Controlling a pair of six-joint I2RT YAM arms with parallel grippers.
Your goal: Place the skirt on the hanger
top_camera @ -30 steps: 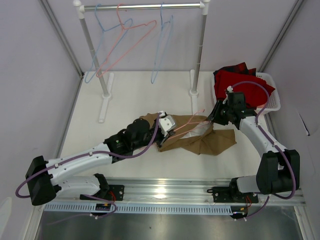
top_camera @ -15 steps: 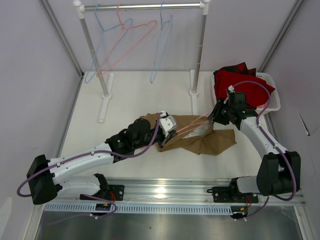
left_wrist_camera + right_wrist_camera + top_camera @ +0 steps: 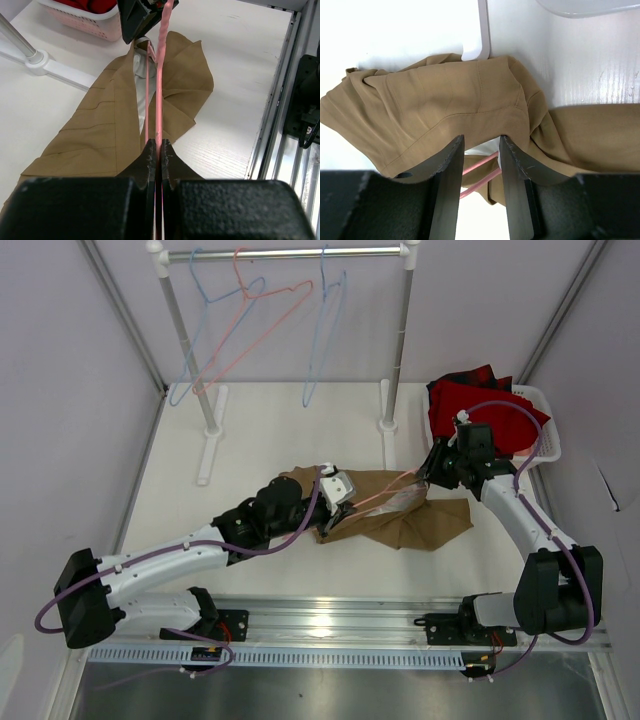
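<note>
White table (image 3: 250,440) is carrying the skirt (image 3: 420,525) at mid frame. There the left gripper (image 3: 156,150) is pinching the hanger (image 3: 159,100), which is reaching into the waist. At right, the right gripper (image 3: 480,140) is hanging spread around its wires, seemingly gripping nothing. With nothing pinning the cloth, pushing risks snagging the lining (image 3: 141,85).

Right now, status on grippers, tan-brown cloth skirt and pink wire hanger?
Left gripper shut on salmon-pink wire hanger. Right gripper open, astride its wires. Tan-brown cloth skirt on table, hanger end inside. Nothing blocking.
</note>
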